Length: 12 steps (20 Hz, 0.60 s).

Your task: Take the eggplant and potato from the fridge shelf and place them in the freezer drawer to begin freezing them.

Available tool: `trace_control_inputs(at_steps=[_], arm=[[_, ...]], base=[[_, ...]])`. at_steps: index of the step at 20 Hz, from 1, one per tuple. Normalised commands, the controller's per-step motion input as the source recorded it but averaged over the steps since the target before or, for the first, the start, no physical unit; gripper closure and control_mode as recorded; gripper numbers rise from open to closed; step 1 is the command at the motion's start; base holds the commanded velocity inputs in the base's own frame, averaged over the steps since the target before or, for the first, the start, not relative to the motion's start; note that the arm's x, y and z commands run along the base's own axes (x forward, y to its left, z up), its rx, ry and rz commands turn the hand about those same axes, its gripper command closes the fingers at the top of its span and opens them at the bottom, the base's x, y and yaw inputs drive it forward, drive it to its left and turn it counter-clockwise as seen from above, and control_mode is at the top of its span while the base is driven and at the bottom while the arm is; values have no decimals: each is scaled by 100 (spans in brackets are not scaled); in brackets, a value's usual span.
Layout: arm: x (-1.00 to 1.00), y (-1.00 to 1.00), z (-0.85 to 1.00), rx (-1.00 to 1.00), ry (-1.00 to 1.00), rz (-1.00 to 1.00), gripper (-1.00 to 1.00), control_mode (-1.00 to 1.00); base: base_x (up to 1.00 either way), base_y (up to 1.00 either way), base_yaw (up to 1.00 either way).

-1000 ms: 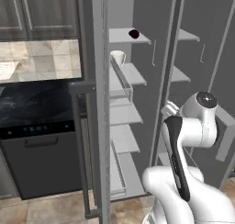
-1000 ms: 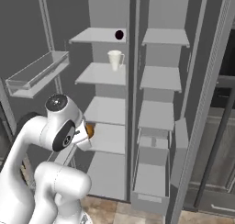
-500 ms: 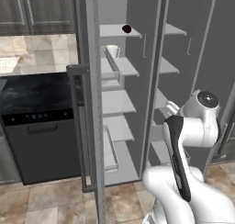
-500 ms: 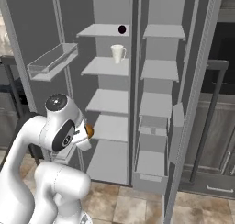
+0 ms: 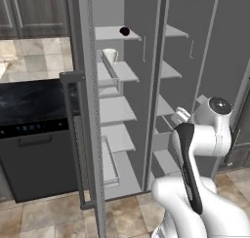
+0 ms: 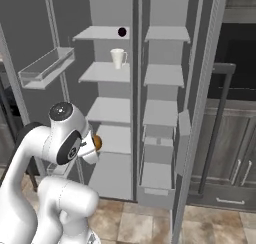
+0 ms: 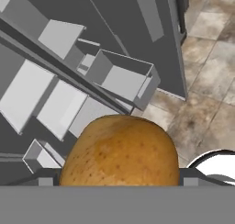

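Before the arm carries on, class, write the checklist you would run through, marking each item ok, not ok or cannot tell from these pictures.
1. Potato sits between the jaws: ok, it fills the hand view with a finger tip at each side.
2. Freezer drawer pulled out to receive it: ok, the grey bin stands out low in the right column.
3. Drawer free of other things: cannot tell, its inside is only partly seen.
4. Eggplant waiting on the top shelf: ok, not yet moved.
5. White cup out of the way: ok, one shelf below the eggplant.

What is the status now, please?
Gripper shut on tan-orange potato. Dark purple eggplant on top shelf. Grey freezer drawer open, nothing blocking.
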Motion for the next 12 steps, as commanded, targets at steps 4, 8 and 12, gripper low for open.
trace_control_inputs(at_steps=[4,8,12], arm=[[0,0,0,0,0,0,100,100],[0,0,0,0,0,0,100,100],[0,0,0,0,0,0,100,100]], base=[[56,-12,-2],[51,-6,-2],[12,-19,-1]])
